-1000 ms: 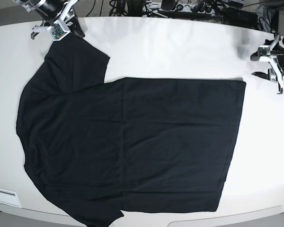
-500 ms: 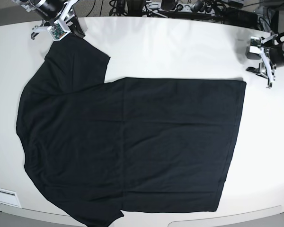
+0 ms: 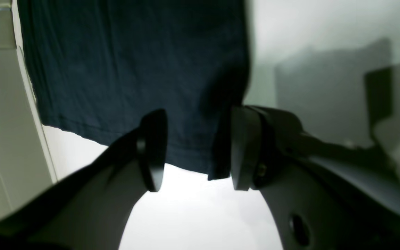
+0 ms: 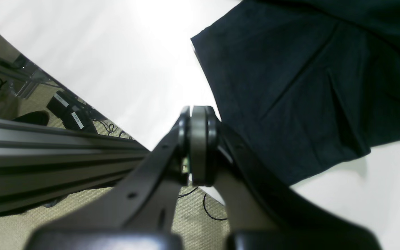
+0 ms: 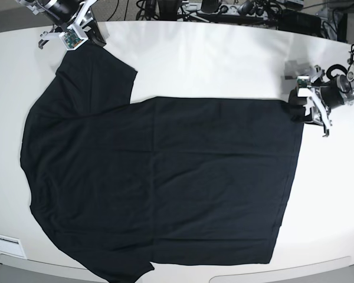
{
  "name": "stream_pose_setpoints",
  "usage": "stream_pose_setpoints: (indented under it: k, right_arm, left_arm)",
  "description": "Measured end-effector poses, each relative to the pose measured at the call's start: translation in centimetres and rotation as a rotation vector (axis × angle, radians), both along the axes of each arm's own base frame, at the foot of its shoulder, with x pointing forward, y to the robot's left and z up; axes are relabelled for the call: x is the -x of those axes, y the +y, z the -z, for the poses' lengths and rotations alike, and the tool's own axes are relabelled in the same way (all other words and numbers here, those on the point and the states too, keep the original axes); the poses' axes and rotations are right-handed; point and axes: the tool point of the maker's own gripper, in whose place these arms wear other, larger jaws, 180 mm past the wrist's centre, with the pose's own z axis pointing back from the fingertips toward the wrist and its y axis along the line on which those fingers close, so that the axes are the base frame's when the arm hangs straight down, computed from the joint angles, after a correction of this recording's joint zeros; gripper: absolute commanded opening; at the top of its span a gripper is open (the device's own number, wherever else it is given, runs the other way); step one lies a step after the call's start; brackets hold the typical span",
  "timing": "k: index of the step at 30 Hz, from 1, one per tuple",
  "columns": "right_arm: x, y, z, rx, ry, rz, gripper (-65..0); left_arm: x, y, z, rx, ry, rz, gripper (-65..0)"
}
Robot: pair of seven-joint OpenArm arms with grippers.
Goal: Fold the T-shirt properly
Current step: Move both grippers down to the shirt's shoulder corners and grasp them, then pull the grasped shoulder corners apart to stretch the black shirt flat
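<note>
The black T-shirt [image 5: 159, 183] lies spread flat on the white table [image 5: 224, 65], collar to the left and hem to the right. My left gripper [image 5: 299, 109] is low at the hem's far right corner. In the left wrist view it [image 3: 196, 152] is open, and its fingers [image 3: 153, 149] straddle the hem corner [image 3: 189, 139] without pinching it. My right gripper [image 5: 96, 38] rests at the far left beside the far sleeve. In the right wrist view it [image 4: 198, 146] is shut with nothing visible between the pads, at the edge of the sleeve [image 4: 290, 86].
Cables and dark equipment [image 5: 224, 9] line the far side beyond the table edge. A white label strip [image 5: 3, 239] sits at the front left edge. In the right wrist view, a metal rail [image 4: 47, 139] and floor cables [image 4: 207, 205] lie past the table edge.
My left arm has come in from the table's right edge, moving left and down to the hem's far corner. The shirt and my right arm have not moved.
</note>
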Motion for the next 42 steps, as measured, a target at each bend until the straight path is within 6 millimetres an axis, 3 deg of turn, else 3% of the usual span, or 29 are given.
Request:
stream_pose_setpoints:
  k: [3, 7, 12, 15, 18, 25, 32, 37, 42]
  right_arm:
    - [0.0, 0.0, 0.0, 0.0, 0.001, 0.0, -65.0]
    - [0.0, -0.1, 0.0, 0.002, 0.0, 0.005, -65.0]
    - [0.2, -0.3, 0.3, 0.047, -0.002, -0.034, -38.4]
    - [0.6, 0.3, 0.4, 0.038, 0.003, -0.069, -33.1]
    - [0.5, 0.5, 0.8, 0.092, -0.015, -0.118, -33.1]
    - [-0.8, -1.3, 2.5, 0.218, -0.033, -0.106, -33.1]
    - [1.3, -1.6, 6.1, 0.189, 0.09, -0.116, -33.1]
    - [-0.8, -2.6, 7.1, 0.206, 0.058, -0.072, -33.1]
    - [-1.5, -2.8, 8.1, 0.185, 0.058, -0.067, -33.1]
  left_arm:
    - [-0.8, -0.6, 0.0, 0.002, -0.014, 0.013, -37.5]
    - [-1.4, -0.3, 0.1, -0.026, -0.014, 0.006, -65.0]
    - [-2.7, 0.2, -0.4, -0.022, -0.02, -0.079, -65.0]
    - [-2.7, 0.2, -0.4, -0.023, -0.021, -0.081, -65.0]
    - [-2.7, 0.2, -0.4, -0.022, -0.024, -0.081, -65.0]
    - [-2.7, 0.3, -0.4, -0.024, -0.024, -0.082, -65.0]
    - [-2.7, 0.3, -0.4, -0.024, -0.024, -0.082, -65.0]
    - [-2.7, 0.2, -0.4, -0.023, -0.024, -0.081, -65.0]
    - [-2.7, 0.3, -0.4, -0.024, -0.024, -0.081, -65.0]
